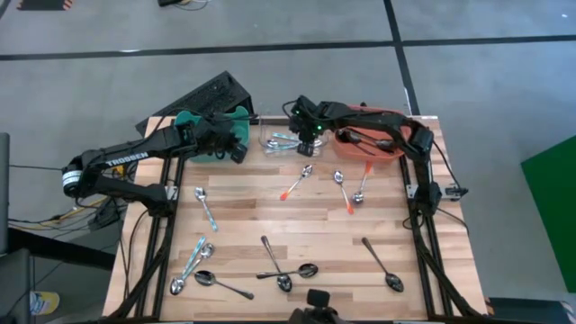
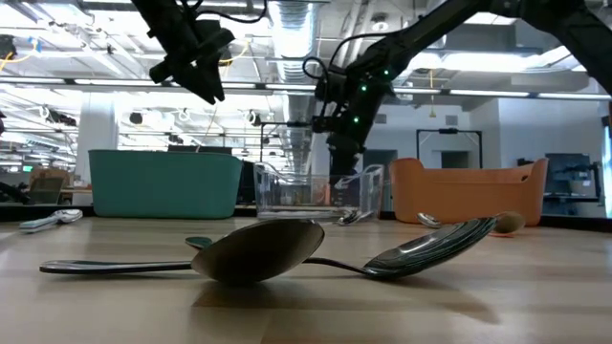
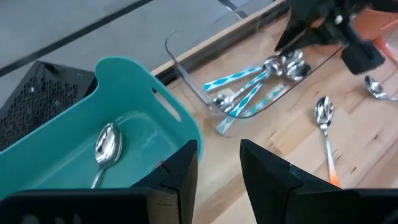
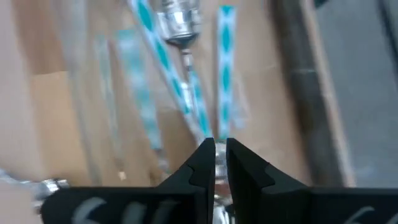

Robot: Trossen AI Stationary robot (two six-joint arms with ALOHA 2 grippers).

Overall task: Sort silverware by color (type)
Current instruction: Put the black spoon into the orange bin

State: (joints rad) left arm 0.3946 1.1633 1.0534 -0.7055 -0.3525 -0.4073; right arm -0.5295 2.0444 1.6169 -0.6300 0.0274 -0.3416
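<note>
Spoons lie scattered on the wooden table: orange-handled ones [image 1: 297, 182] in the middle, teal-handled ones [image 1: 205, 207] at the left, dark ones [image 1: 275, 263] near the front. My right gripper [image 4: 215, 155] hangs over the clear bin [image 1: 281, 140], pointing down, its fingertips a narrow gap apart just above several teal-handled spoons [image 4: 186, 93]. My left gripper [image 3: 219, 163] hovers open over the near rim of the teal bin [image 3: 134, 93], holding nothing. One spoon [image 3: 107, 146] lies on that bin's floor. My right gripper's fingertips [image 4: 202, 158] stand right over the handles of the teal-handled spoons in the clear bin. The fingers hide what lies between them. Whether they touch a spoon, I cannot tell.
The orange bin [image 1: 373, 142] stands at the far right, beside the clear bin. A dark box [image 1: 209, 94] sits behind the teal bin. Two dark spoons [image 2: 268, 250] lie crossed close to the low camera at the front edge. Bare wood shows around the table's middle.
</note>
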